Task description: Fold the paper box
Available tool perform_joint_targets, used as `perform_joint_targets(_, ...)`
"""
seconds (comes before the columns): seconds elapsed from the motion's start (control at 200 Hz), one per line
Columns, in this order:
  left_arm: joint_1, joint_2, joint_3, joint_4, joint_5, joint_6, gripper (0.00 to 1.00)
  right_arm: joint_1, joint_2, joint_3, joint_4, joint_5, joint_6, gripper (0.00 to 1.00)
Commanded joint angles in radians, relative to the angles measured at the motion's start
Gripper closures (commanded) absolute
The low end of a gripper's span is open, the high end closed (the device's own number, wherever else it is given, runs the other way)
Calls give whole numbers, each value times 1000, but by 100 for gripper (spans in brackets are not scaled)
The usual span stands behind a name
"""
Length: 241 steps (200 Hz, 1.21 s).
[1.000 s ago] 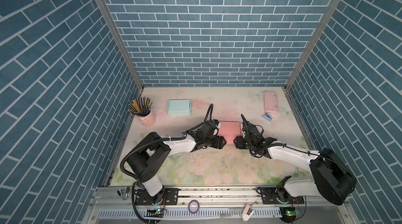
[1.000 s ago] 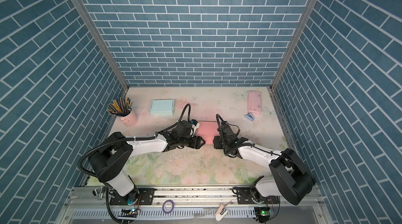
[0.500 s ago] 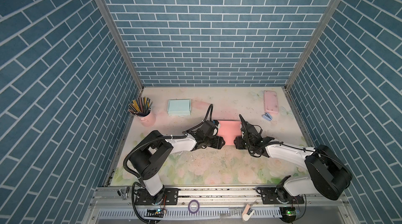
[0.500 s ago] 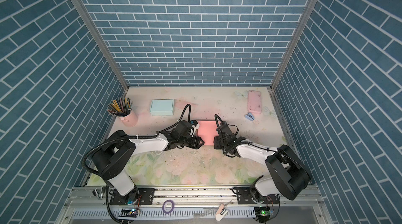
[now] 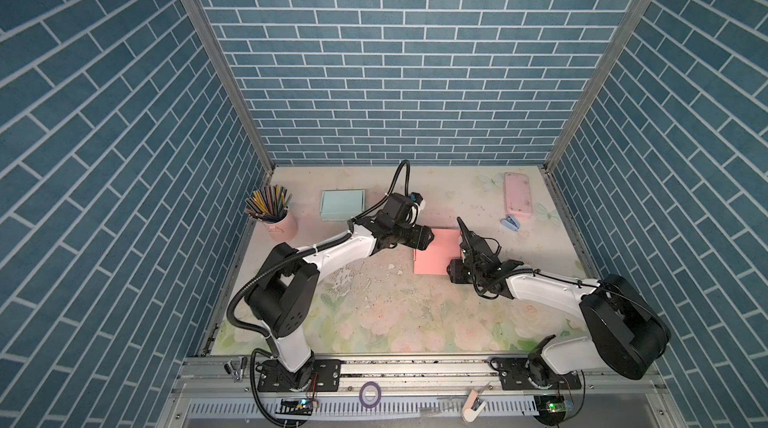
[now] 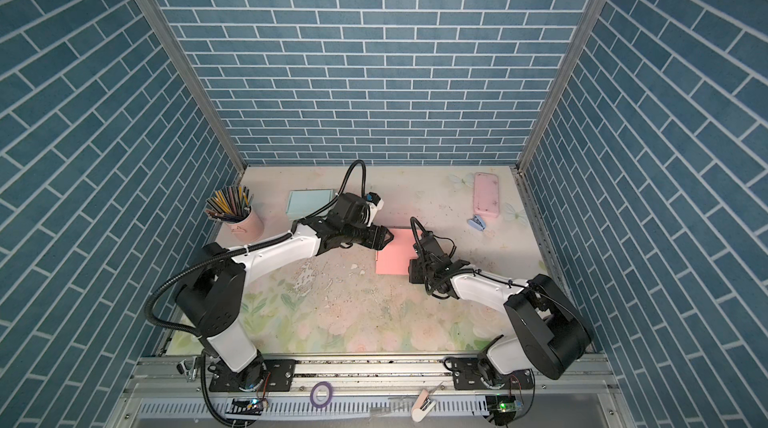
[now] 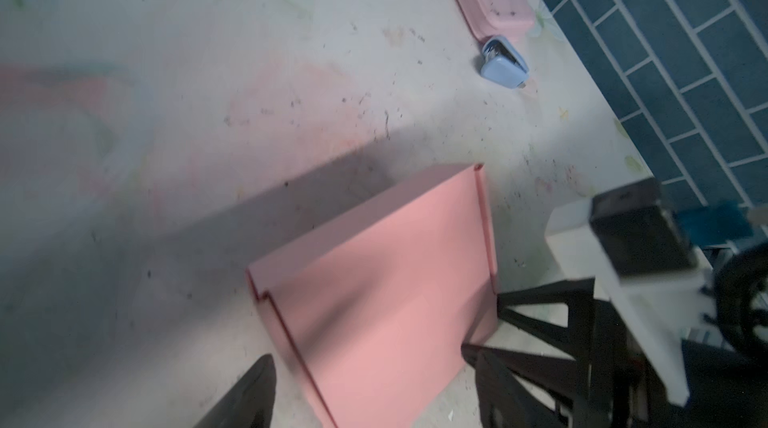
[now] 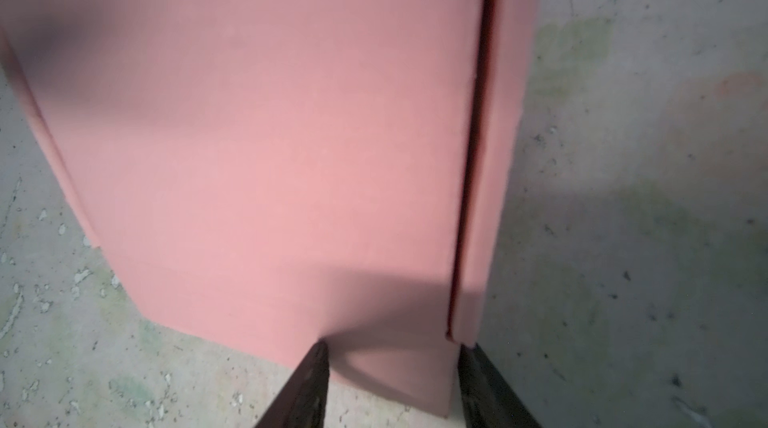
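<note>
the pink paper box (image 5: pixel 436 251) lies flat and low in the middle of the counter (image 5: pixel 374 313), between both arms. it looks light and thin: stiff across the panels, weak at the creases, easy to slide and easy to crush. i would take it by a free flap edge, not by the wide face.

the left end effector (image 6: pixel 387 237) is open at the box's left edge and grips nothing. the right end effector (image 8: pixel 390 363) has its jaws apart over the near corner, clamping nothing.

the pink cup (image 5: pixel 277 227) holds many pencils (image 5: pixel 266 201). the pencil case (image 5: pixel 518 195) and the light blue box (image 5: pixel 342 204) are closed, so their contents are hidden.
</note>
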Motion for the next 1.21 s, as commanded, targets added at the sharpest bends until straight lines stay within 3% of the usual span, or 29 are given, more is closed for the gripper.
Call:
perform_joint_targets(0.0, 13, 149, 137, -60, -11, 112, 21, -6, 14, 20, -13, 17, -28, 49)
perform_joint_targets(0.125, 15, 288, 278, -120, -12, 169, 20, -6, 23, 25, -13, 18, -30, 49)
perform_joint_targets(0.31, 18, 367, 280, -100, -16, 174, 21, -13, 44, 28, 0, 23, -30, 49)
perform_joint_targets(0.81, 41, 382, 196, -24, 61, 145, 22, -66, 125, 85, 65, 13, -59, 50)
perform_joint_targets(1.2, 42, 399, 182, -21, 122, 122, 25, -72, 312, 202, 121, -68, -65, 52)
